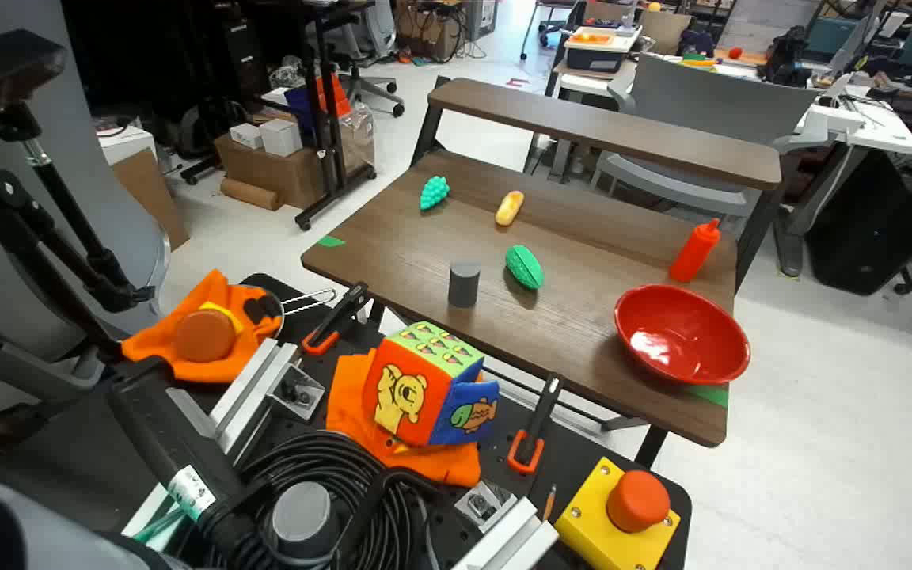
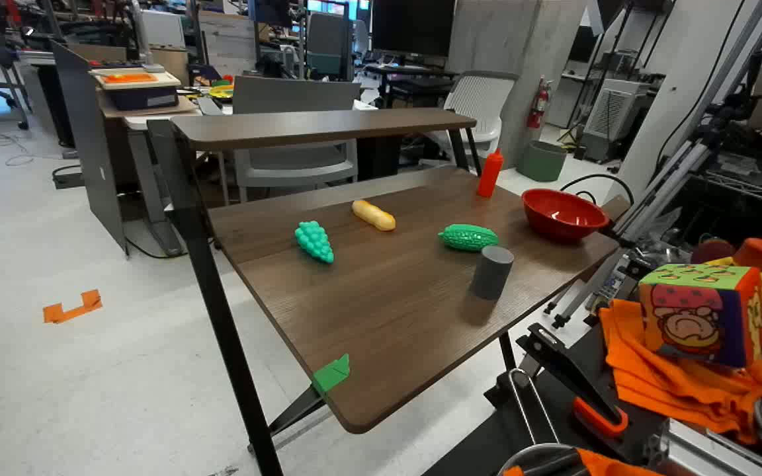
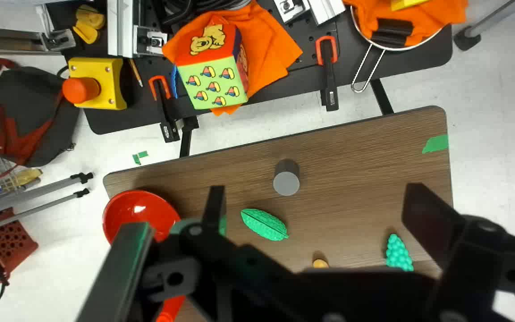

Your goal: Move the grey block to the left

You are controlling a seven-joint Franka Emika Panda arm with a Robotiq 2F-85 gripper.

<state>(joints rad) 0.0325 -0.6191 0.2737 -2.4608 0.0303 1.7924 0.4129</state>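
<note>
The gripper is spread wide. Its two dark fingers sit far apart in the wrist view, and the gap between them looks down on the brown table, well below. The grey block stands up on its flat end on this table, near the long edge beside the black bench. It is well apart from the fingers. A long green toy lies near the block, apart from it. Farther from the bench lie a small yellow toy and a bunch of green grapes. A red bowl and a red bottle are near one end.
</note>
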